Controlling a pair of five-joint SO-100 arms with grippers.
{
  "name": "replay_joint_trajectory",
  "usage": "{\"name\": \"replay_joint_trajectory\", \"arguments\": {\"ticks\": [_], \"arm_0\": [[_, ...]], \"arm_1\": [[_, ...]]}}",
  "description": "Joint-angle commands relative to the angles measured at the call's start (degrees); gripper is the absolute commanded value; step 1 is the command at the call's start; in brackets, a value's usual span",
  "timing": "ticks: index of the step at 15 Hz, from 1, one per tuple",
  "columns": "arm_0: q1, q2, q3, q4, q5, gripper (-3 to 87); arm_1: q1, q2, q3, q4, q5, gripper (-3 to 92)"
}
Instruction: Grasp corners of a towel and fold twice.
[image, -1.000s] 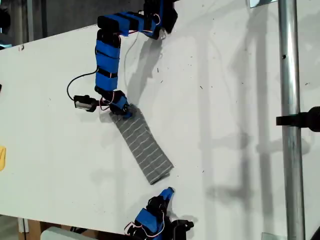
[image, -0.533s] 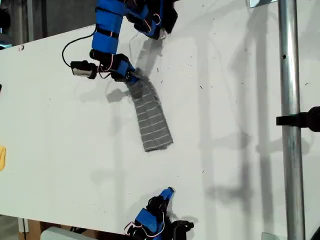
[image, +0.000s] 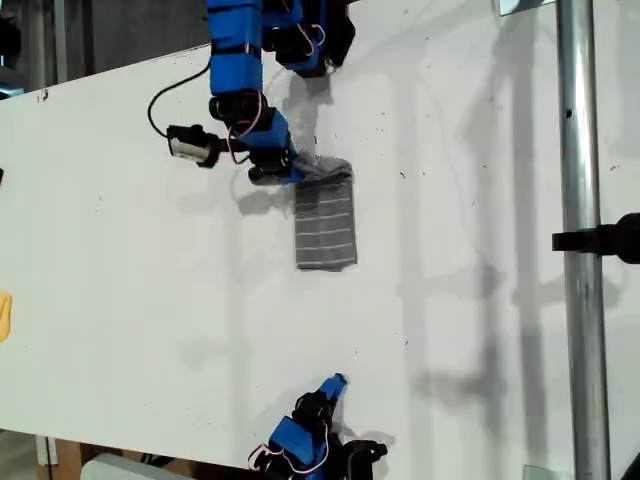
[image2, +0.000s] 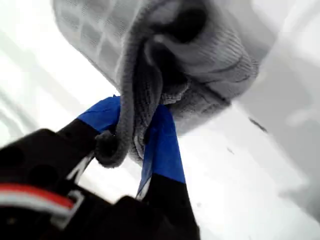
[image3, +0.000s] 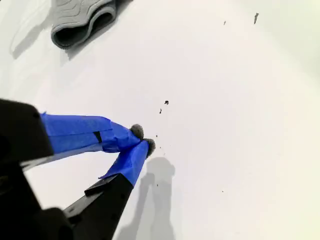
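My first gripper (image2: 137, 137) is clamped on a bunched end of the towel (image: 326, 224), blue-taped jaws pinching thick grey knit near the worktop's (image: 470, 250) far edge in the exterior view. From there the cloth lies as a narrow folded strip, soft, with thin white stripes. I judge the second fold is in hand; next calls for laying that held end down squarely and letting go. My second gripper (image3: 142, 140) rests with tips together, holding nothing, by the near edge.
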Motion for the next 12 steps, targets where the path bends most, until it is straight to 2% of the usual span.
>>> {"name": "replay_joint_trajectory", "arguments": {"ticks": [1,3,4,5,6,7,8,9,10,11,12], "arm_0": [[0.2,0.3,0.4,-0.2,-0.7,-2.6],[0.3,0.3,0.4,-0.2,-0.4,-2.6],[0.3,0.3,0.4,-0.1,-0.3,-2.6],[0.3,0.3,0.4,-0.1,-0.2,-2.6],[0.2,0.3,0.4,-0.1,0.4,-2.6],[-0.1,0.3,0.4,-0.1,1.4,-2.6],[-0.4,0.3,0.4,-0.1,3.2,-2.5],[-1.0,0.3,0.4,-0.1,4.5,-2.5],[-1.7,0.3,0.4,-0.1,6.1,-2.5],[-2.1,0.3,0.4,-0.1,7.3,-2.5],[-2.5,0.3,0.4,-0.1,8.9,-2.5]], "arm_1": [[-4.0,-12.9,-14.4,-6.7,-0.4,-0.2],[-5.8,-18.8,-21.6,-9.4,-2.2,-0.2],[-6.5,-19.1,-24.8,-9.8,-3.5,3.2],[-7.5,-18.0,-27.2,-11.0,-6.6,38.7],[-8.9,-13.5,-27.4,-13.0,-8.3,42.2],[-9.1,-7.6,-23.8,-19.2,-11.9,29.9],[-8.0,-2.1,-20.0,-21.7,-12.6,16.8],[-7.1,4.4,-12.8,-27.3,-13.7,13.2],[-6.5,10.7,-4.3,-34.2,-13.9,13.5],[-6.0,20.1,6.9,-43.8,-13.9,12.7],[-4.8,29.8,17.4,-47.5,-12.7,11.9]]}}
